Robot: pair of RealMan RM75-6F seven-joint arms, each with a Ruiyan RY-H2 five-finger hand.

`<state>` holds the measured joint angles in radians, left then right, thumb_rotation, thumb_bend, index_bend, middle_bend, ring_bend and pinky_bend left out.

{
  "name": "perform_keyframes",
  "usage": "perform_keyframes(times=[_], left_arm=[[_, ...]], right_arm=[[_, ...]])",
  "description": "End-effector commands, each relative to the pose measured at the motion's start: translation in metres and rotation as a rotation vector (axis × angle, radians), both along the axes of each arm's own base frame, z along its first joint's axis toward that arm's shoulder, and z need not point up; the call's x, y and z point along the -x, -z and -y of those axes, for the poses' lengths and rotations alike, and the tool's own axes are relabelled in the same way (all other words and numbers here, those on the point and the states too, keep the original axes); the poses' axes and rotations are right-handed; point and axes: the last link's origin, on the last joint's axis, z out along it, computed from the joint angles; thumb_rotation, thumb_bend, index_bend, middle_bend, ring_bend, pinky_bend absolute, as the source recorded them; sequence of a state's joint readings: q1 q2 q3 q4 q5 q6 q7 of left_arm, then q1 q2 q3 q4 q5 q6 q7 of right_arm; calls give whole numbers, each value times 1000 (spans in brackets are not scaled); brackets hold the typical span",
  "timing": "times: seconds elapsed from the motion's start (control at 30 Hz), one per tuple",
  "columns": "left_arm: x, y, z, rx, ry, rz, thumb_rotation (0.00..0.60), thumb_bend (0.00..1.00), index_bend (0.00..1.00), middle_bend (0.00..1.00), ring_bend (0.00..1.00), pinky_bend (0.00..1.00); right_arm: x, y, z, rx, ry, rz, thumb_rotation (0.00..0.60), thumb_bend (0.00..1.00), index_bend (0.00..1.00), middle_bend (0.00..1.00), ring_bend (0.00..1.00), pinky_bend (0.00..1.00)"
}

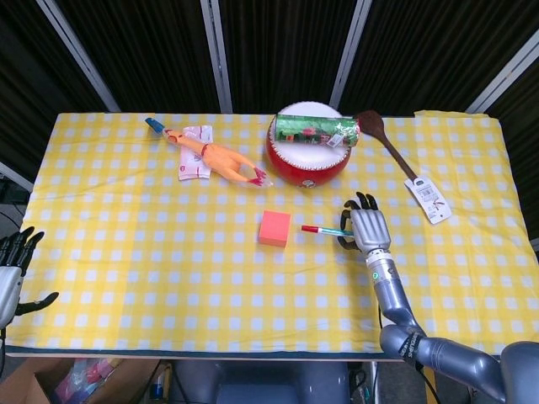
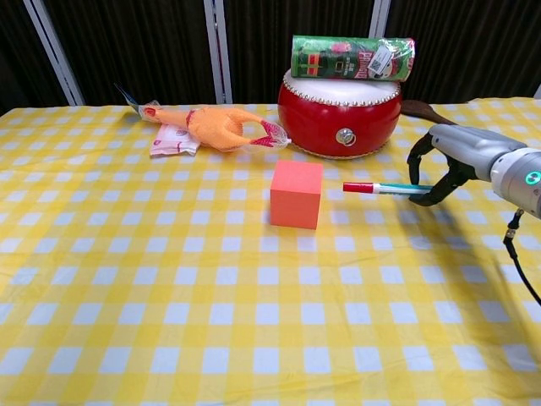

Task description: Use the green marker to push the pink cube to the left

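- Right hand (image 1: pixel 368 228) (image 2: pixel 448 161) grips green marker (image 1: pixel 324 230) (image 2: pixel 387 188), red tip toward pink cube (image 1: pixel 274 228) (image 2: pixel 296 194), clear gap between them.
- Cube sits mid-table, just in front of red drum (image 1: pixel 306 156) (image 2: pixel 340 114).
- Left hand (image 1: pixel 12 268) off table's left front corner, fingers spread, holding nothing.

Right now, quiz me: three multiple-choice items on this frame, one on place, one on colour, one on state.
1. Where does the green can lie?
A. on the red drum
B. beside the rubber chicken
C. in the left hand

2. What colour is the marker's tip cap?
A. blue
B. red
C. black

3. Is the marker touching the pink cube?
A. yes, pressed against it
B. no, a gap shows
C. lying on top of it

Answers: 1 A, it rests across the drum's top. 2 B, the end facing the cube is red. 3 B, tablecloth shows between them; the right hand holds the marker.
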<state>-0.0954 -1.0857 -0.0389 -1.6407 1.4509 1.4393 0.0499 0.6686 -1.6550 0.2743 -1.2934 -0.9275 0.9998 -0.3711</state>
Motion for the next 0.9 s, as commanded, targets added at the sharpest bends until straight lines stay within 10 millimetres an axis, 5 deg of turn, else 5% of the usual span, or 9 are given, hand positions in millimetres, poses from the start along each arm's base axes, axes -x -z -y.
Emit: perform_keyframes(times=[0.03, 0.9], left_arm=[[0, 0, 0, 1, 0, 1, 600, 13, 0, 0, 0, 0], [-1, -1, 0, 6, -7, 20, 600, 13, 0, 0, 0, 0]], right_arm=[[-3, 1, 0, -2, -3, 4, 600, 381, 662, 268, 44, 61], [-74, 55, -2, -80, -124, 18, 600, 381, 662, 268, 48, 61]])
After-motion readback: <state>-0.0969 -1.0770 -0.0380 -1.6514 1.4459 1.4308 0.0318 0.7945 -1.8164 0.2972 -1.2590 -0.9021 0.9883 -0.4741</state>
